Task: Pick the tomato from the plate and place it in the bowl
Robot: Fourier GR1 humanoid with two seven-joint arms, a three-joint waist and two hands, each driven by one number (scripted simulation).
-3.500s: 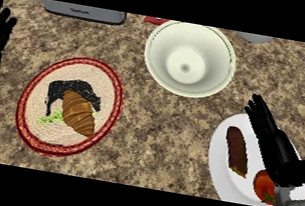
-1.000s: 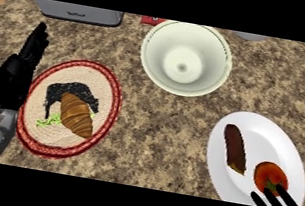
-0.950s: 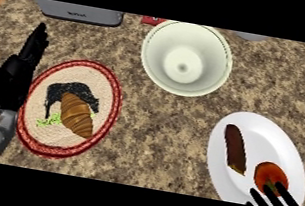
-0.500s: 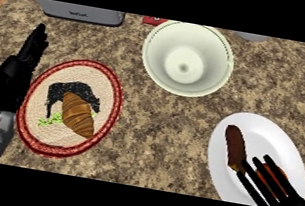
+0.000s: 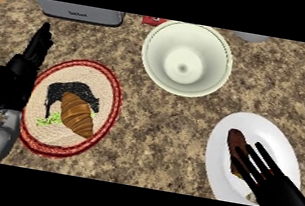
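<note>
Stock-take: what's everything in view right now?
bowl: one, cream, top centre
white plate: one, white, lower right
brown food: one, dark brown, on white plate
tomato: none visible; perhaps under right hand
woven plate: one, tan with red rim, left
croissant: one, golden brown, on woven plate
cow picture: one, black, on woven plate, partly behind croissant
grey appliance: one, grey, top left edge
red object: one, red, top edge
left hand: one, black, open, beside woven plate
right hand: one, black, open, over white plate

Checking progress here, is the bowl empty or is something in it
Empty: the bowl shows only its bare pale inside, with nothing lying in it.
</note>
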